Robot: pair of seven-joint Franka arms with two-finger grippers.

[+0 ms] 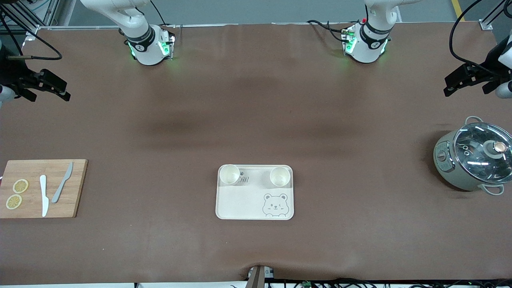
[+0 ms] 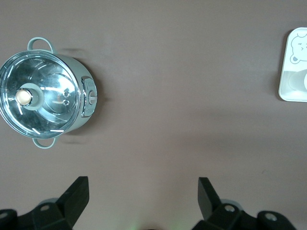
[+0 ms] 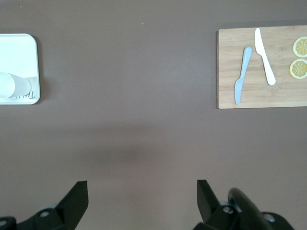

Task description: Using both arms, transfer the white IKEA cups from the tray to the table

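- Cream-white rect tray w/ rounded corners and grey bear-face print (image 1: 255, 200): closest task item to front cam, mid-table. Smooth, glossy-looking, low rim. Risk: it could slide on the sheet if a cup gets dragged rather than lifted.
- Two small cream-white handleless tapered cups, both on the tray's farther edge: one at the 10 o'clock corner (image 1: 229, 174), one at about 1 o'clock (image 1: 279, 176). Upright, round rims, look empty. Well apart from each other.
- Risk: tapered smooth walls, so a pinch set high may squeeze a cup downward out of the fingers; set off-centre it tips. Light cups, easy to knock.
- Risk: both arms converge on one small tray, so wrists could clash if they descend together.
- Matte brown sheet-covered table (image 1: 256, 120): soft-looking, slight ripples; a cup set on a crease may wobble.
- Bamboo cutting board (image 1: 42, 188) at 9 o'clock of tray, w/ white knife (image 1: 43, 195), grey knife (image 1: 63, 182), two lemon slices (image 1: 17, 193). Sage-green pot w/ glass lid (image 1: 474, 160) at 3 o'clock. Both well clear of the pick zone.
- Right gripper (image 1: 44, 89): over the table's edge at its own end, fingers spread wide, holding nothing. Waiting.
- Left gripper (image 1: 464, 79): same at its end, above the pot's side, fingers fully apart, empty. No cup moved yet.
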